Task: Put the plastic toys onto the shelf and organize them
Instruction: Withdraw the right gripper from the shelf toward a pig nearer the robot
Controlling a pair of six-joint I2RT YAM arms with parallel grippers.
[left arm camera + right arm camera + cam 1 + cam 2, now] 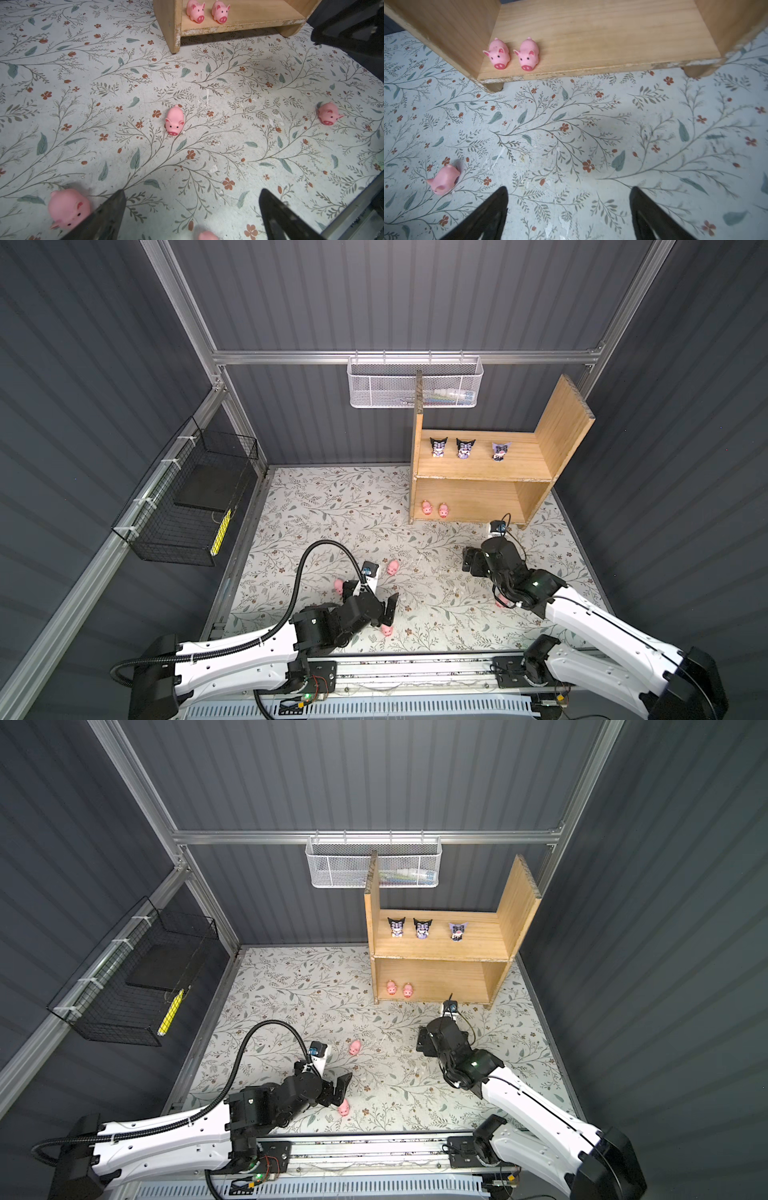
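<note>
Pigs are scattered over the floral mat (316, 506), and its left edge is left as open floor. One pig (338, 585) is seen just outside a finger of the left gripper (192, 190), whose jaws are spread wide with nothing clamped. A second pig (387, 630) is found beneath it, near the mat's front edge. A third pig (392, 567) is ringed by open floor mid-mat. Further right, the shelf (482, 479) is set near the back wall. Three hooded figurines (465, 448) are lined along its upper level. On the lower level, a corner pig (497, 54) is placed just beside the left side board, a neighbour pig (527, 55) close by, and bare wood is left to their right. The right gripper (569, 188) is held over bare mat before the chipped lower edge, spread wide and holding nothing. A fourth pig (329, 113) is partly covered by the right arm.
</note>
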